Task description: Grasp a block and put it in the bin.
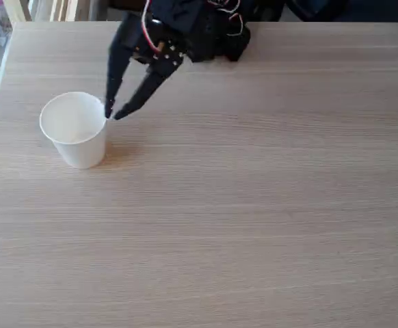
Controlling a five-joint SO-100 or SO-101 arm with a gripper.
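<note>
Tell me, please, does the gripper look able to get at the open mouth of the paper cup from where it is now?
Probably yes. The gripper hangs right by the rim of the paper cup, whose mouth faces up with nothing over it, and the table around looks free of obstacles.

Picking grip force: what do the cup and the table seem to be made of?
The cup: probably thin paper, matte white, no gloss, tapered wall. The table: pale wood or wood-look laminate, with fine straight grain lines and a soft sheen; which one cannot be told.

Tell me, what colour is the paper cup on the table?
The paper cup is plain white, seen best in the fixed view.
</note>
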